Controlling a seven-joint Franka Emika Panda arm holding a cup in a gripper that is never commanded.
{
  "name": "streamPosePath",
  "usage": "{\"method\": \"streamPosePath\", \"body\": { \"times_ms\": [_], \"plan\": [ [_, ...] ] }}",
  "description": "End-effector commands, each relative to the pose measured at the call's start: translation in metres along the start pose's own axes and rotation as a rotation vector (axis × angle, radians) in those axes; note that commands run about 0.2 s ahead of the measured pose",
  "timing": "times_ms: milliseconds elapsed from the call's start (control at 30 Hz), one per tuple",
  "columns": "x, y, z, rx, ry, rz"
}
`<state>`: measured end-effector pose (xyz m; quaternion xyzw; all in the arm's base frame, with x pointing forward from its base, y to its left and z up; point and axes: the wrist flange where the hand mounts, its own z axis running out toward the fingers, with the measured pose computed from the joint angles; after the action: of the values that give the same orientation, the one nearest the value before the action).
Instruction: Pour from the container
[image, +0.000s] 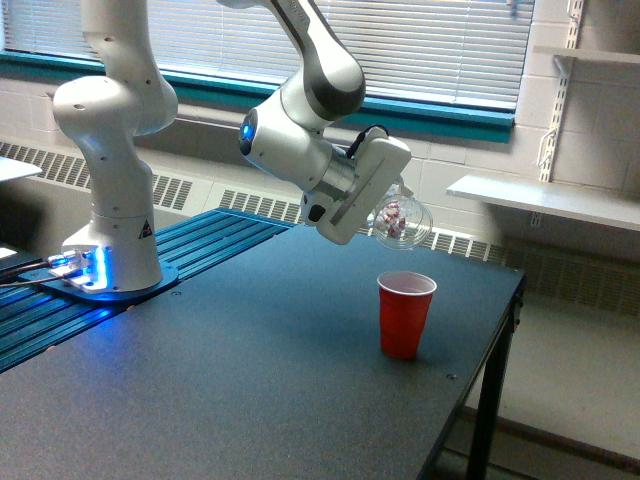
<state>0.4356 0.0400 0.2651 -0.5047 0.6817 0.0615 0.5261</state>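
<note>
Container (400, 221), a clear cup tipped on its side with small pinkish pieces inside, hangs clamped in the white end effector (385, 218) above the dark table (230, 380). At about 6 o'clock below stands a red cup (405, 314), upright, near the table's far-right edge; open tabletop spreads toward 8 o'clock.

White slatted blinds (430, 45) cover a window above a teal sill (440, 115). Below run pale block wall and a baseboard heater (255, 205). A white shelf (545, 198) hangs at the exterior view's right, beside the dark table (250, 390).
</note>
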Motion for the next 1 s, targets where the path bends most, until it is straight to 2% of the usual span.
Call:
{"method": "streamPosePath", "body": {
  "times_ms": [33, 600, 1000],
  "plan": [
    [0.005, -0.005, -0.003, 0.028, -0.017, 0.037],
    [0.009, -0.002, 0.003, 0.052, -0.058, 0.105],
    [0.007, -0.001, 0.009, 0.053, -0.046, 0.075]
  ]
}}
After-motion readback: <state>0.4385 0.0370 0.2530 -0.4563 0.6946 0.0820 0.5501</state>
